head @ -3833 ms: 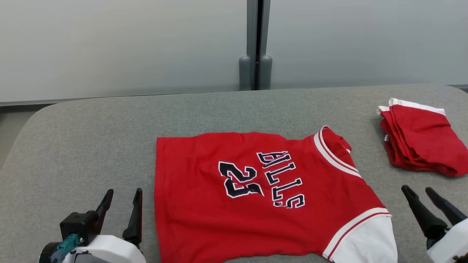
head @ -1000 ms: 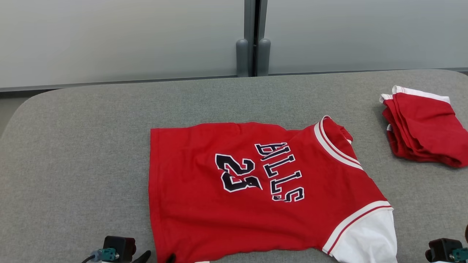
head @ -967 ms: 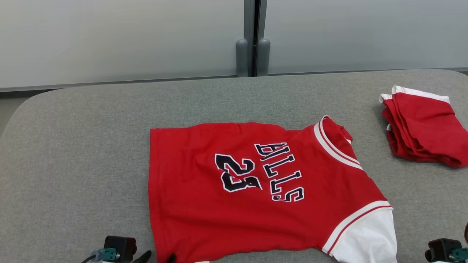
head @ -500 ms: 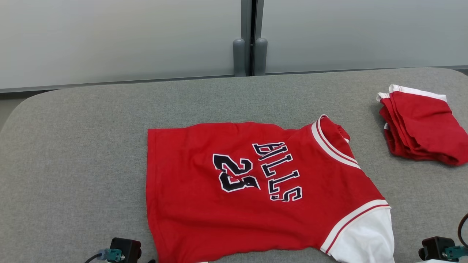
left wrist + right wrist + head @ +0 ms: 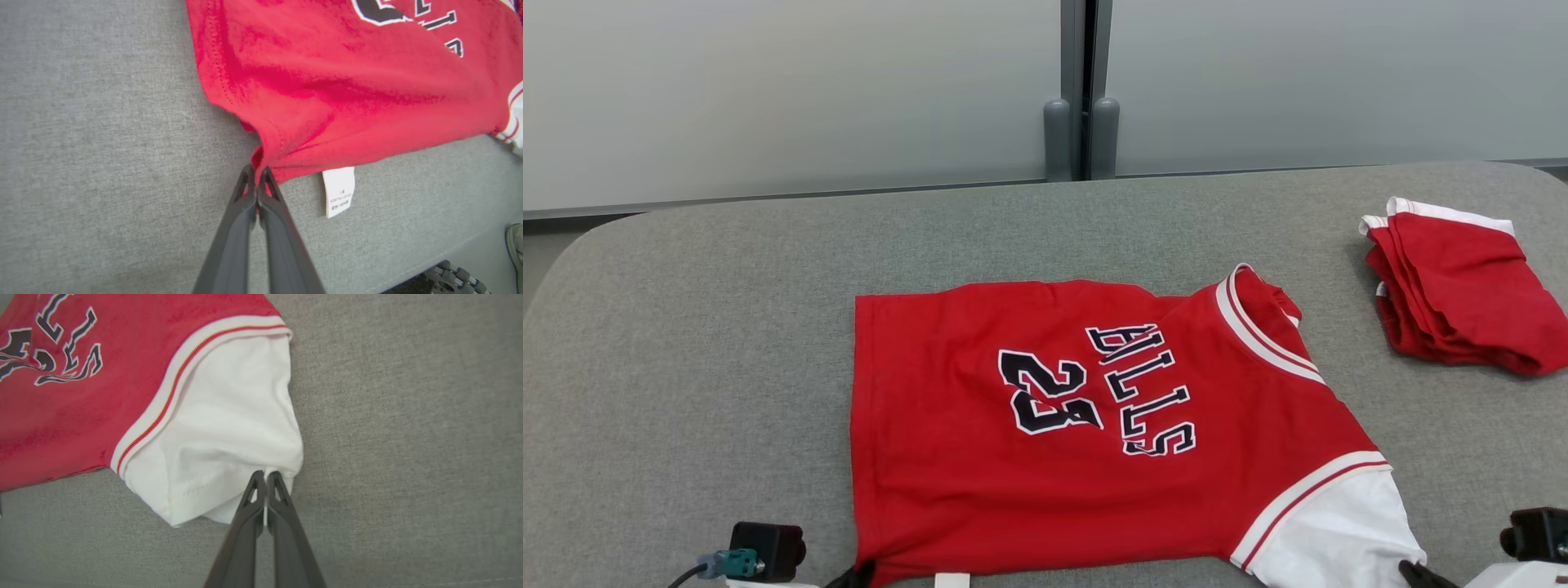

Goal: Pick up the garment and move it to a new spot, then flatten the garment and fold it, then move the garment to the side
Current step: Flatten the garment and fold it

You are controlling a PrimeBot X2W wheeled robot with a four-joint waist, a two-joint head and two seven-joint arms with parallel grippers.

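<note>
Garment (image 5: 1094,425), a red jersey with white sleeves, lies spread print-up on the grey padded table (image 5: 686,343). It sits near the front edge, well apart from a folded red stack (image 5: 1462,294) at the right. The left gripper (image 5: 256,176) is pinched tight on the near hem corner, just beside the care label (image 5: 338,191). The right gripper (image 5: 266,478) is pinched on the cuff of the white sleeve (image 5: 229,424). Both bites look thin, so the lift should probably go slowly, both arms rising together, or the cloth may slip out. Seconds earlier both grippers stood open, clear of the cloth; the jersey itself has barely shifted.
</note>
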